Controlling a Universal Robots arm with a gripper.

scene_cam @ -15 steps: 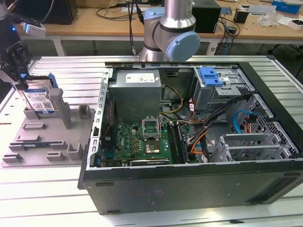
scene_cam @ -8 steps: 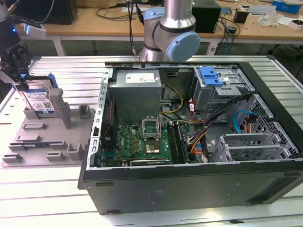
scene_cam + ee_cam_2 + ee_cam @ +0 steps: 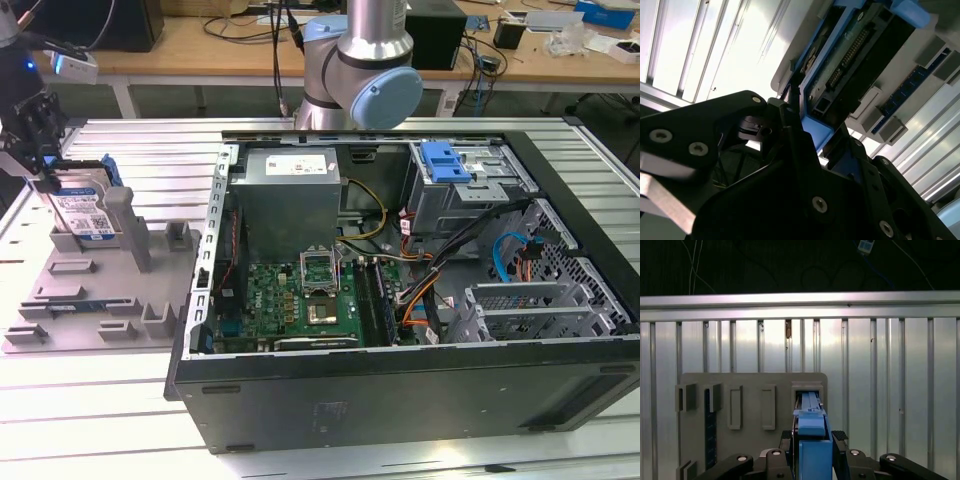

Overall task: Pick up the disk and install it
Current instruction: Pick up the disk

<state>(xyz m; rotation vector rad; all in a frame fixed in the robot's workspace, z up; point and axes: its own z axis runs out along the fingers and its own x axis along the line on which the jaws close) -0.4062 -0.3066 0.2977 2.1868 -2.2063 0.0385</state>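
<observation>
The disk (image 3: 82,208) stands on edge in a slot of the grey holder plate (image 3: 95,300), which keeps its blue carrier edge uppermost and free, so that my tool (image 3: 815,434) can take it from above; the slot's walls prop it upright, so I need only pinch its broad faces; in both wrist views my fingers (image 3: 790,135) lie against either side of the blue carrier with no gap that I can make out, so I judge the tool closed on the disk, whose lower edge sits in the holder as far as I can tell; my arm (image 3: 365,85) rises from its base and comes down over the holder, wrist turned so the tool points straight down onto the disk's top edge; the open computer case (image 3: 400,400), with its drive cage (image 3: 460,195), lies on the counter (image 3: 130,140) just beside the holder, on the exterior view's right.
</observation>
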